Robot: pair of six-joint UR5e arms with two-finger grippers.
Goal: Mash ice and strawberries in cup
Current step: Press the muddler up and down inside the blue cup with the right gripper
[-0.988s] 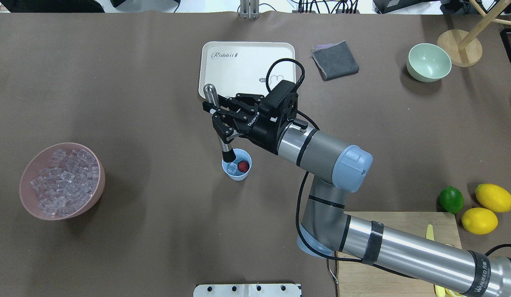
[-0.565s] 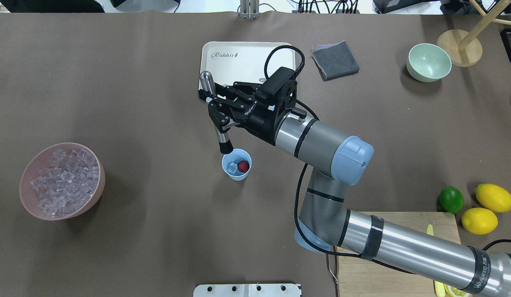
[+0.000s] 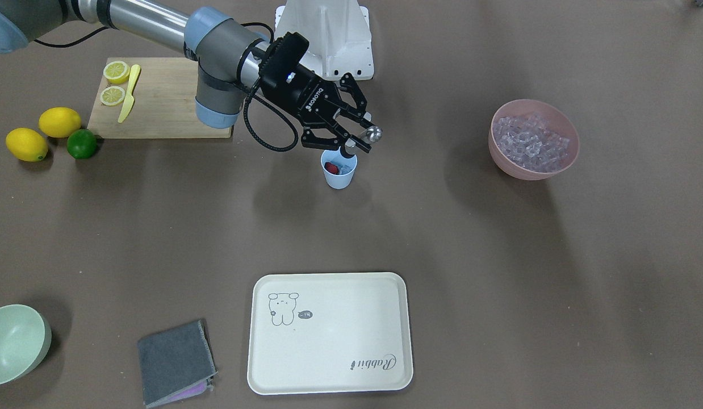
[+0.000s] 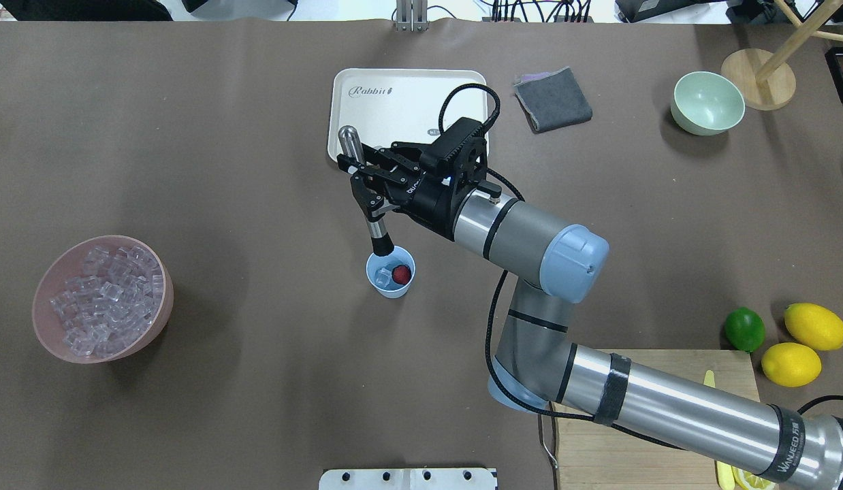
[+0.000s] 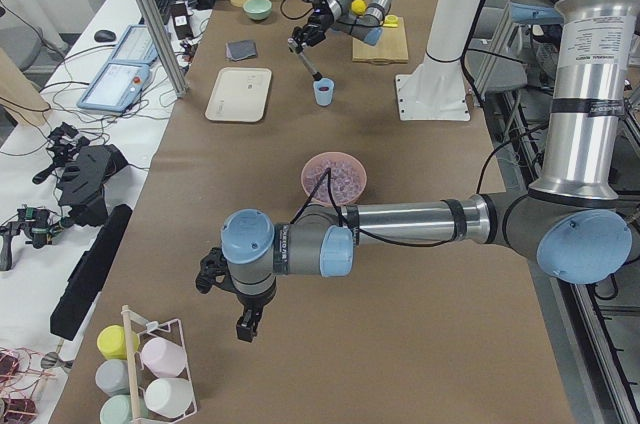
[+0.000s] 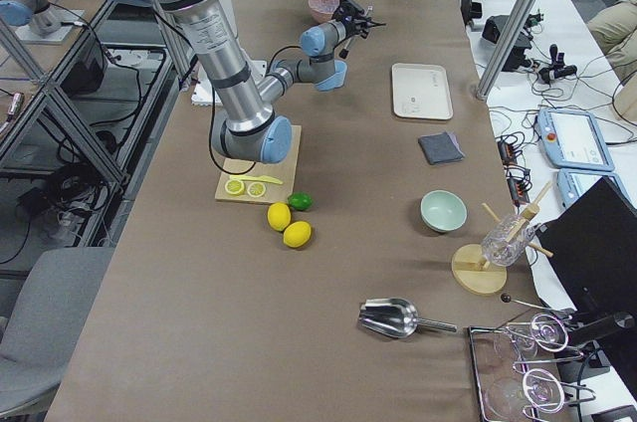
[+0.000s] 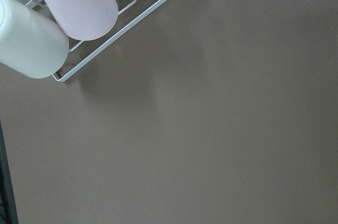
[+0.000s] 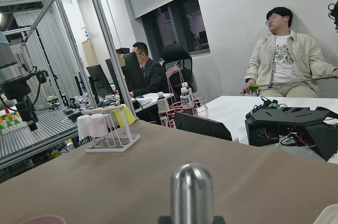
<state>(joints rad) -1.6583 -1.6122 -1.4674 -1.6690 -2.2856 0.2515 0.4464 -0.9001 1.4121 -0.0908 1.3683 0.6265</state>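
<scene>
Nearest the robot, a pale wooden cutting board (image 4: 653,381) lies on the brown tabletop (image 4: 258,170), with a round green lime (image 4: 743,329) and two yellow lemons (image 4: 815,326) just beside it. Toward the middle stands the small light blue plastic cup (image 4: 389,291), upright, holding one red strawberry (image 4: 402,273) and clear ice cubes (image 4: 382,276). More ice fills a wide pink bowl (image 4: 167,299) well off on the robot's left. Just beyond the cup, the right end effector (image 4: 361,185) pinches a tilted silver metal muddler (image 4: 378,233), its black tip at the cup's mouth. Farther off lies a cream rectangular tray (image 4: 394,109). The left end effector (image 5: 246,324) hangs far from the cup; I cannot tell whether it is spread or pressed together.
</scene>
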